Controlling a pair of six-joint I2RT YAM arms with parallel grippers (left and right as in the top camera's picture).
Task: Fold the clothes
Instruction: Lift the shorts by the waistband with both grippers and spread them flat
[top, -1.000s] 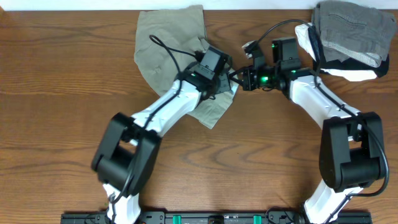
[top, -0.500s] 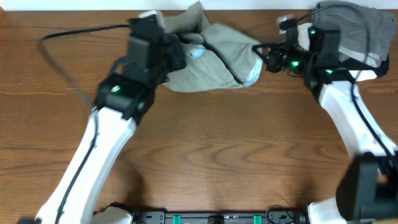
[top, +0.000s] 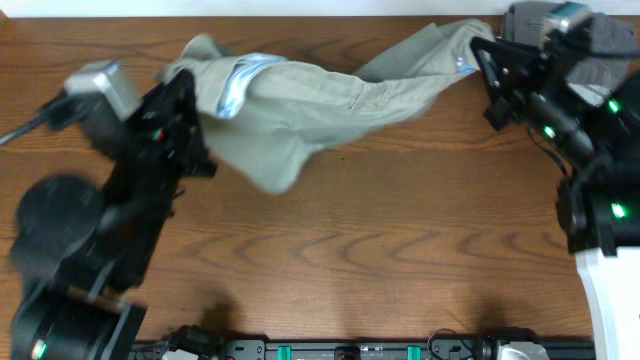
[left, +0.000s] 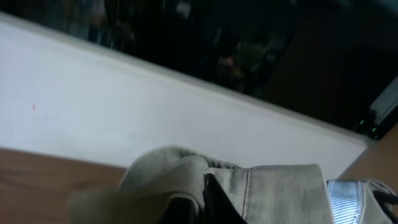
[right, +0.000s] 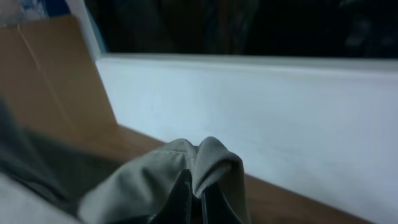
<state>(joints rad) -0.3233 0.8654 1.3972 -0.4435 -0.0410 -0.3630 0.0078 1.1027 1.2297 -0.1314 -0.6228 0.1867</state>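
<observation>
Brown wood-grain worktop (top: 350, 250); a white wall (left: 124, 112) runs along its far edge, with a dark room beyond. Shorts (top: 300, 110) are stretched across the far half, with a fold sagging in the middle. Left end effector (top: 188, 85) is clenched on one end. Right end effector (top: 482, 52) is clenched on the other, beside the grey garment (top: 590, 35) at the far right corner. Bare wood shows across the near half, between the arms.
</observation>
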